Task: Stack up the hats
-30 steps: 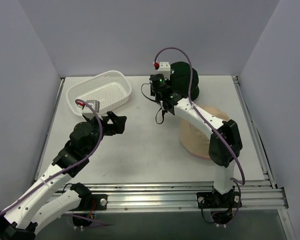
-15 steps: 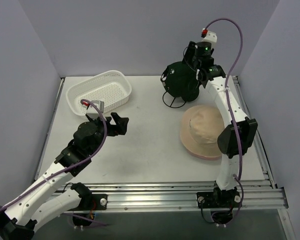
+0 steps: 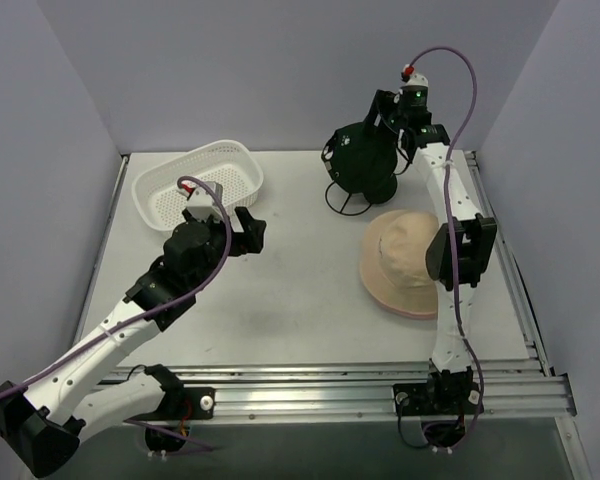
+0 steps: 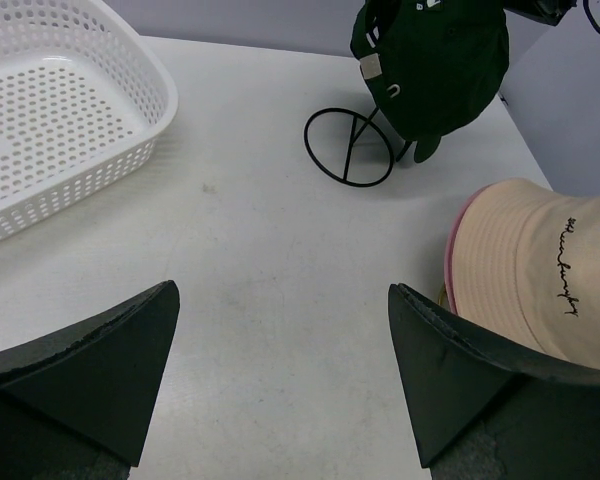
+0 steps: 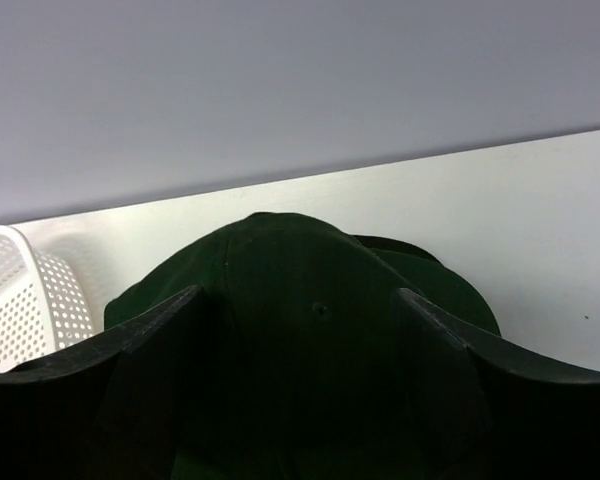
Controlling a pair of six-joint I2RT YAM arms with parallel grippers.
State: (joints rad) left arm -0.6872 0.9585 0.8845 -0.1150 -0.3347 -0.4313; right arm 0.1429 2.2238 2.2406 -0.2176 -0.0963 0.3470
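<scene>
Dark green cap [image 3: 363, 160]: one, perched on a black wire stand [image 4: 348, 185] at the far right of the table [image 3: 300, 300]; its back strap and buckle face the left wrist camera.
Below that cap: a dark flap hangs beside the stand's stem. I cannot tell whether it is this cap's brim or part of a second cap underneath.
Black cap: not made out as a separate thing in any view.
Tan bucket hat [image 3: 405, 255]: one, lying crown up on the table, near the stand and on its near side, with a line of dark script on its side.
Pink hat [image 4: 451, 262]: not certain; only a thin pink edge shows under the tan bucket hat's brim, and it may be that hat's own trim.
Hats counted for certain: two.
Right fingers [image 5: 140, 400]: spread wide above the dark green cap's crown, which fills the gap in the wrist view. They grip nothing; I cannot tell whether they touch the cloth.
Right arm: crosses over the tan bucket hat's right side in the top view, hiding part of the brim.
Left fingers [image 4: 90, 370]: spread wide and empty, above bare table, well apart from the hats.
Basket [image 4: 40, 120]: one, white mesh, at the far left, cut off by the wrist view's edge.
</scene>
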